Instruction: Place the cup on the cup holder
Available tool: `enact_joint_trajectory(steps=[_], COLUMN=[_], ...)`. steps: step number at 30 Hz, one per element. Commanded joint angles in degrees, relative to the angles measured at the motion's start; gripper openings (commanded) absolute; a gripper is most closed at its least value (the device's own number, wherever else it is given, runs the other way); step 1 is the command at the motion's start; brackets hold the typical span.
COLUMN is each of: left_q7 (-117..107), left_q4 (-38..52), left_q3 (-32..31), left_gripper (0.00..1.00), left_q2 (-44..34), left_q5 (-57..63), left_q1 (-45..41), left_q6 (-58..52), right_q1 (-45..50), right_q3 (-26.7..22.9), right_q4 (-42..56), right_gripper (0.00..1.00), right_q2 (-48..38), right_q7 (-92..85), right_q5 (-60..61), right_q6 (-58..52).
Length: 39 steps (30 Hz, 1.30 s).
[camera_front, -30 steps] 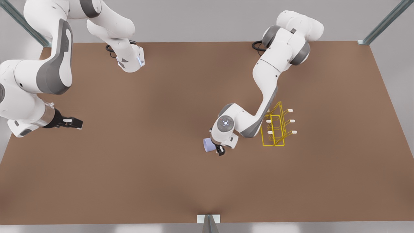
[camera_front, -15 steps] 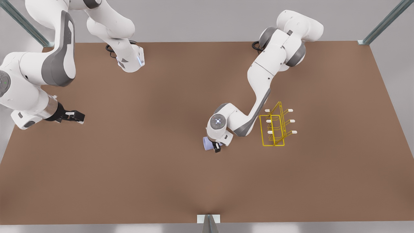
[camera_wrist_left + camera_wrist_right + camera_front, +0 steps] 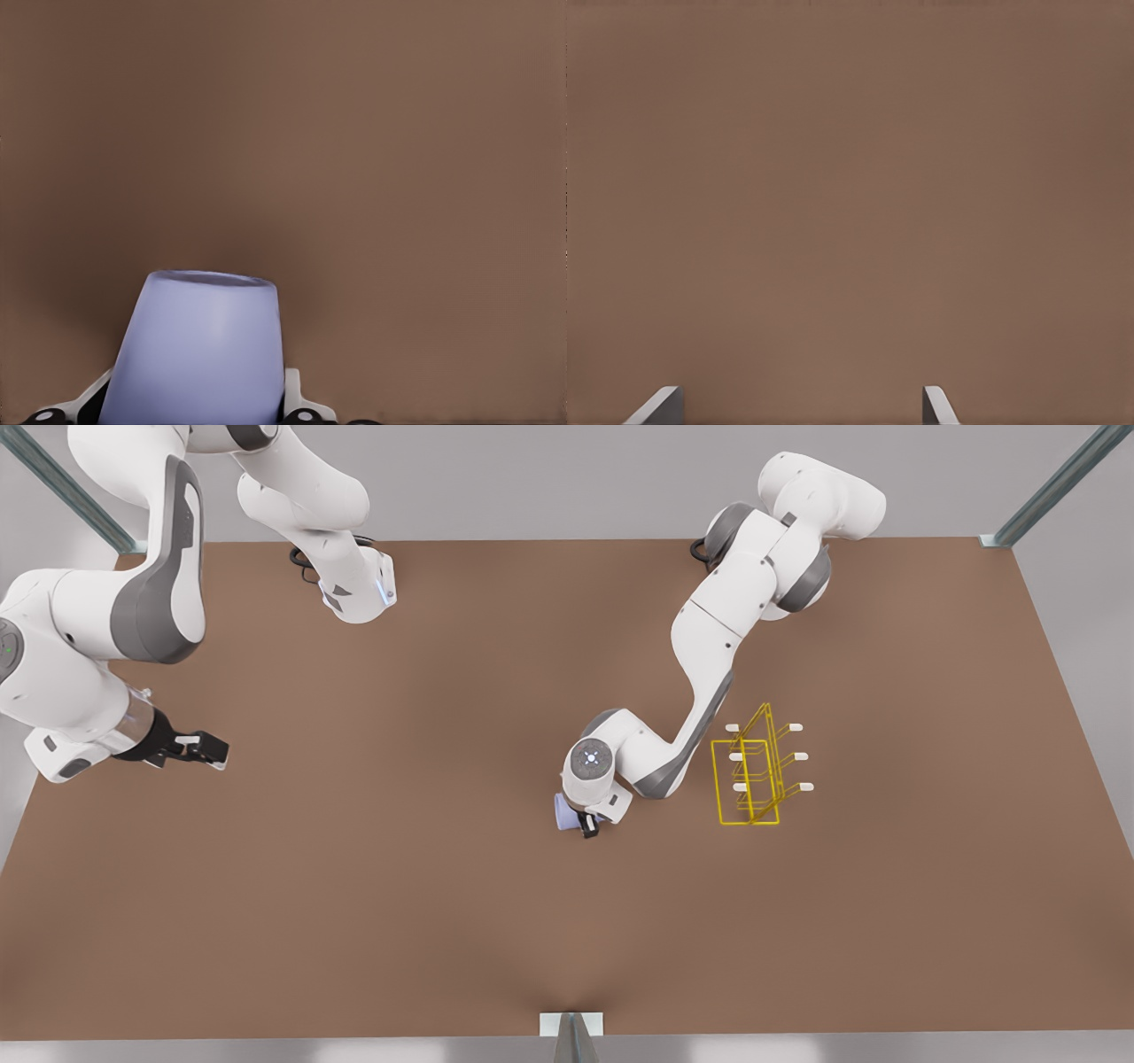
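front view: left tool (image 3: pixel 586 825) grips the cup (image 3: pixel 565 812) near the cup holder (image 3: pixel 749 779); right tool (image 3: pixel 202 749) waits, well apart. left wrist view: cup (image 3: pixel 197 347) clamped above worktop (image 3: pixel 399 177). right wrist view: fingers (image 3: pixel 657 405) spread wide. placement remains.

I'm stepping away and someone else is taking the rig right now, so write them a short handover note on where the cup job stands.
Left gripper: shut on the cup, near the middle of the table, on the front view's left of the cup holder. In the left wrist view the cup sits between the fingers, its base toward the camera.
Right gripper: open, holding nothing, waiting near the table's edge at the front view's left.
Cup holder: yellow wire rack, nothing on its white-tipped pegs.
Done: cup grasped.
Left: carry it to the rack, set it on a peg, release.
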Motion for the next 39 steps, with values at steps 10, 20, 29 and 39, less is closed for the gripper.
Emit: enact_joint_trajectory(steps=[10, 20, 29, 39], left_q7=[12.4, 11.6, 11.3, 11.1], left_q4=[0.2, 0.2, -3.8, -4.0], left_q3=[-0.8, 0.7, 0.7, 0.7], left_gripper=[0.77, 0.77, 0.77, 0.77], left_q2=[-9.5, -15.9, -13.1, -10.7], left_q5=[-4.0, 26.1, 45.7, 49.8], left_q1=[1.9, -3.1, -5.2, -4.7], left_q6=[-12.6, -52.7, -77.4, -72.2], right_q1=[-0.1, -0.1, -0.1, -0.2], right_q3=[0.1, 0.1, 0.1, 0.1], right_q4=[0.2, 2.0, 2.0, 2.0], right_gripper=[1.00, 1.00, 1.00, 1.00], right_q2=[0.4, 1.4, 1.4, 1.4], right_q7=[-0.7, -0.4, 0.0, 0.0], right_q5=[0.0, 0.0, 0.0, 0.0], right_q6=[0.0, 0.0, 0.0, 0.0])
